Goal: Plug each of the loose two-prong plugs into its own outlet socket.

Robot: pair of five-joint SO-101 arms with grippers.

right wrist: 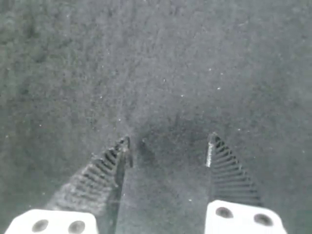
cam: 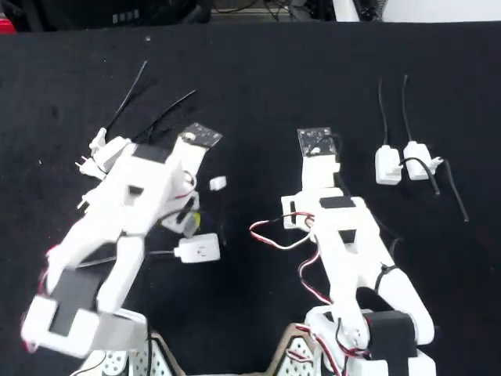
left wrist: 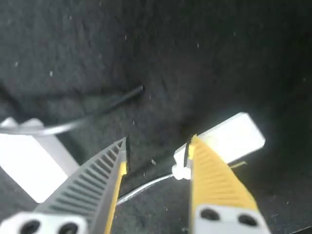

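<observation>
1. Loose two-prong plugs (cam: 92, 163) lie at the far left of the black cloth (cam: 258, 78) in your high view. They sit close against the left arm's outer side, and their black cables run away from the arm bases.
2. An outlet socket (cam: 199, 249) lies nearer the bases, just beside the left arm on its inner side, well apart from those plugs.
3. Your left gripper (left wrist: 156, 145) is released: its jaws stand apart and grip nothing.
4. In the left wrist view a white block (left wrist: 234, 136) lies just past the tip of the yellow finger (left wrist: 209, 180), outside the gap. You cannot tell from there whether it is a plug or a socket.
5. A black cable end (left wrist: 102, 107) rests on the cloth beyond the grey finger (left wrist: 92, 180), not touching it.
6. Your right gripper (right wrist: 168, 141) is also released, its jaws apart over the cloth.
7. Two white pieces (cam: 401, 163) with black cables lie side by side to the right of the right arm.
</observation>
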